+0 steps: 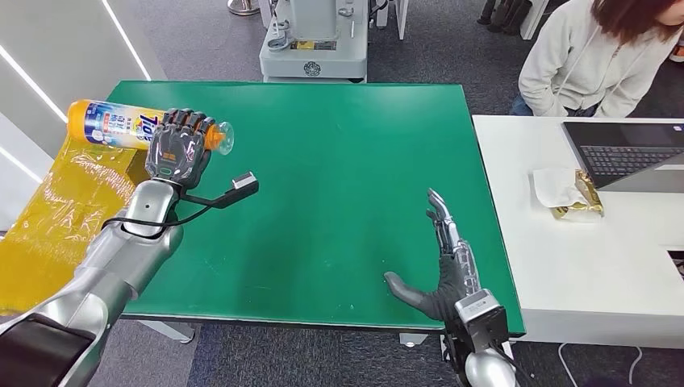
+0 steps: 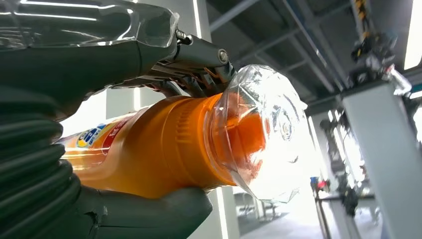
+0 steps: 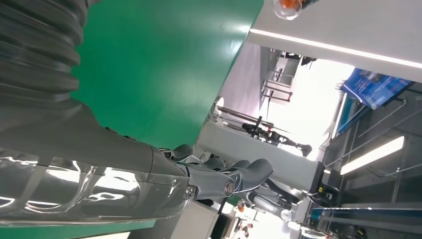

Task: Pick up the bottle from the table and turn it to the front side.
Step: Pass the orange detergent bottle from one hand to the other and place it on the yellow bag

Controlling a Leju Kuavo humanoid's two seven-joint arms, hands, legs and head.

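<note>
The pick-up looks done and the turning step is in hand. The left hand [image 1: 177,149] is clamped around the orange plastic bottle with a clear domed cap and a printed blue, white and red label [image 1: 121,125], gripping it near the neck. The bottle lies roughly horizontal, lifted off the green table [image 1: 339,161], out at about ten o'clock from the table's middle, over its far-left corner. Its cap points toward three o'clock and its base toward nine o'clock, above a box wrapped in yellow plastic tape on the table's left side. In the left wrist view the thick grey thumb [image 2: 149,214] presses under the orange shoulder of the bottle while the darker fingers [image 2: 199,74] wrap over its other side, just behind the cap.

The right hand [image 1: 442,270] hovers at about five o'clock over the table's near edge, palm on edge, fingers spread apart and holding nothing.

Part of the label already faces the head view, so I judge that the next move calls for a wrist roll to square the label's front, with a firm grip so the smooth body does not slip.

The bottle's contents cannot be told through its opaque wall.
</note>
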